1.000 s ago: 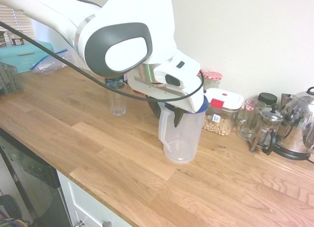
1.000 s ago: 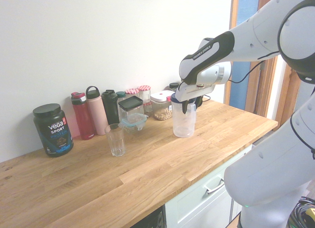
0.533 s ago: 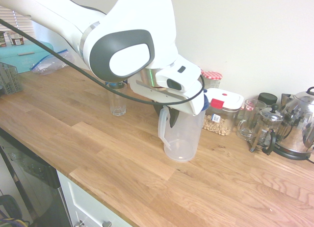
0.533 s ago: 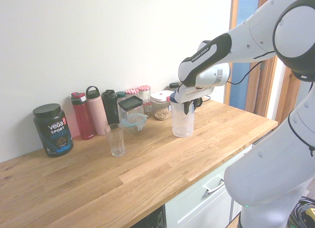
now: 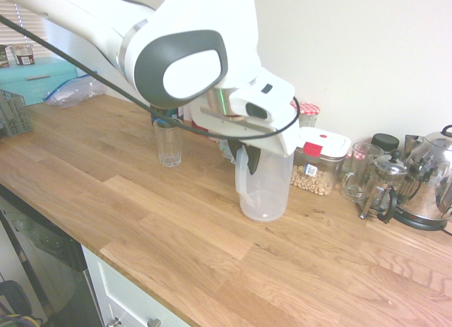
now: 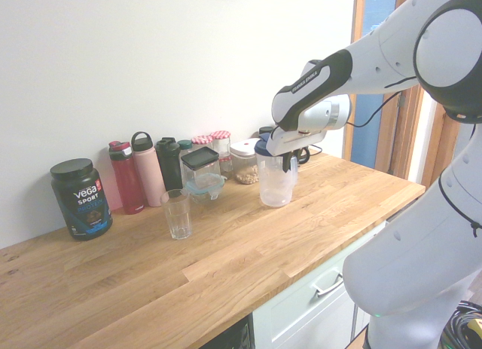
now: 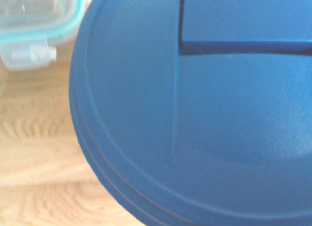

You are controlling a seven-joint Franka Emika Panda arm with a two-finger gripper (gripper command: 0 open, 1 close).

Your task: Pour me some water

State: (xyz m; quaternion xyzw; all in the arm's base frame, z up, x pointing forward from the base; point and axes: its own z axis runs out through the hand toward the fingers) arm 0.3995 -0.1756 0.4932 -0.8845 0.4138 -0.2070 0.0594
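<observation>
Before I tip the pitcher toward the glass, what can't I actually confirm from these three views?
- Water level in the pitcher: first exterior view, translucent wall, too faint to read.
- Gripper contact on the pitcher: both exterior views, arm body hides the rim.
- Pitcher lid: wrist view, fills the blurred picture, cut off by its edges.
- Glass contents: second exterior view, too small to tell.

Gripper (image 5: 248, 159) is now clamping fully onto the clear pitcher (image 5: 265, 189) at its rim by the handle, and it's lifting it a bit, shifting it slightly toward the counter's wall edge.
</observation>
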